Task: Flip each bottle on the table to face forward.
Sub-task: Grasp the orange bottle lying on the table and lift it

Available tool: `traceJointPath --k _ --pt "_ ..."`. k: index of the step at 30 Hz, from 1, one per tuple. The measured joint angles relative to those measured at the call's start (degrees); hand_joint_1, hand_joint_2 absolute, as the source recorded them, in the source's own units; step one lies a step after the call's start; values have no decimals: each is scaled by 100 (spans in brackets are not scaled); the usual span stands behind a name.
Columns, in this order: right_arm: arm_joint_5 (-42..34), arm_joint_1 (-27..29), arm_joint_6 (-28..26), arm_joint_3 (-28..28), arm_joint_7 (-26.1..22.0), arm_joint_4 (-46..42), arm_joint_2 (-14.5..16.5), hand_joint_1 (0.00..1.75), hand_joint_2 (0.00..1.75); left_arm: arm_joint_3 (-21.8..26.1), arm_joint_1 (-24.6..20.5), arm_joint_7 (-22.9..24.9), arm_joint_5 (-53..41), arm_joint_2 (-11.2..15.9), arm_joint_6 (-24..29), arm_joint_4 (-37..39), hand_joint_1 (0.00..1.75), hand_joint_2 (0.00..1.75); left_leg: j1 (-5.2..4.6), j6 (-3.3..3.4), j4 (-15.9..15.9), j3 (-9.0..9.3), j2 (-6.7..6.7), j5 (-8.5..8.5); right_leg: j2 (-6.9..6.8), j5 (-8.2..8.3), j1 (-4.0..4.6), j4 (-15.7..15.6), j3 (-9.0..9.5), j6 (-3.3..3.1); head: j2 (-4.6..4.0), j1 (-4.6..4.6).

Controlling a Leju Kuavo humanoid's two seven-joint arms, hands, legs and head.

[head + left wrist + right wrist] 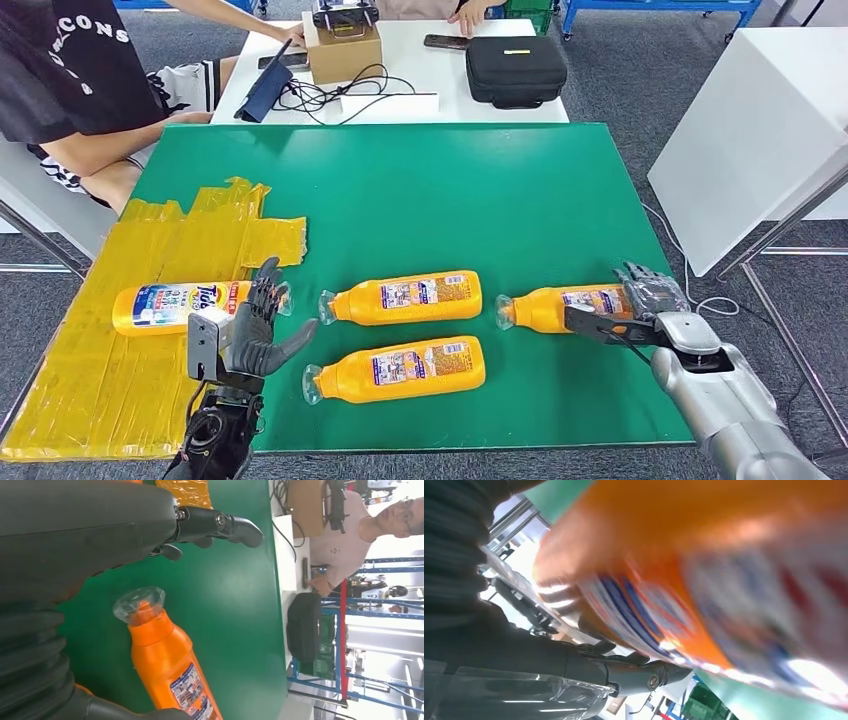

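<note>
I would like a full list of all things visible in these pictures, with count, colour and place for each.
Detergent bottles: four, orange, lying on the green table; one on the yellow tape.
Table: one, green.
Tape patch: one, yellow, table's left part.
Case: one, black, on the white table behind.
Cardboard box: one, brown, white table.
Cables: black, white table.
People: two, one seated, far left, one behind the white table.
Left robot hand: open, by the leftmost bottle.
Right robot hand: open, at the rightmost bottle.
</note>
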Motion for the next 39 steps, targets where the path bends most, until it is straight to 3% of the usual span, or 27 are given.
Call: traceJointPath --k 7,8,11,12,39 --pt "46 -113 -24 -6 -35 215 -57 0 175 66 -29 -45 87 0 13 224 0 175 -1 3 1 5 1 2 0 1 0 0 30 1 0 1" --pt "49 -123 -25 -6 -42 233 -56 25 175 72 -39 -50 96 0 13 251 0 175 -1 3 1 5 1 2 0 1 0 0 31 1 0 1" --pt "46 -148 -23 -5 -76 289 -52 156 175 86 -64 -61 110 0 13 317 0 175 -1 3 0 7 1 2 1 1 0 0 33 1 0 1" --pt "34 -153 -22 -5 -93 306 -51 175 175 89 -69 -63 111 0 14 334 0 175 -1 3 0 8 2 2 1 1 0 0 34 1 0 1" --pt "-451 -125 -134 -245 -606 534 62 175 175 92 -122 -114 127 4 63 445 0 175 4 1 0 11 9 1 2 1 9 0 36 0 0 2"
